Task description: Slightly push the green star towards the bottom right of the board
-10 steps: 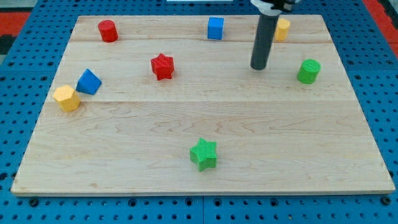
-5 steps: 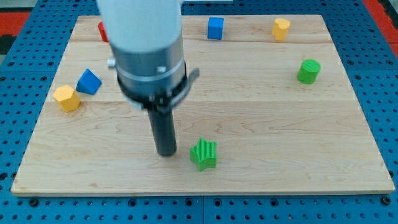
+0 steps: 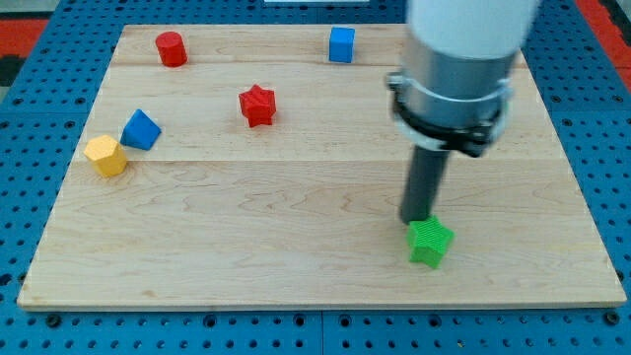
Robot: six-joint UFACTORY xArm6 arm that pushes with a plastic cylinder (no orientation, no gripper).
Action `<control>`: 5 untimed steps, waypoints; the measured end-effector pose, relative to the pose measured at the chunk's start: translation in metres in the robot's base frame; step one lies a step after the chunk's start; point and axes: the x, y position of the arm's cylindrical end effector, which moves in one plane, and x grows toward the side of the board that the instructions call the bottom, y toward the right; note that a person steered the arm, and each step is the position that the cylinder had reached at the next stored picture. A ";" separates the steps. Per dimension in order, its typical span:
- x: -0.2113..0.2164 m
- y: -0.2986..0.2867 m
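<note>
A pale wooden board (image 3: 325,187) lies on a blue pegboard surface (image 3: 30,177). My tip (image 3: 413,219) touches the upper left edge of the green star (image 3: 430,242), which sits toward the board's bottom right. The arm ends in a plain rod with no fingers to part or close. From the green star, a red star (image 3: 257,105) lies up and left; farther left are a blue block (image 3: 141,129) and a yellow block (image 3: 105,155), nearly touching. A red cylinder (image 3: 171,48) and a blue cube (image 3: 341,44) sit along the board's top edge.
</note>
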 end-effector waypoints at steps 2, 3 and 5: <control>-0.005 -0.042; -0.005 -0.069; -0.031 -0.041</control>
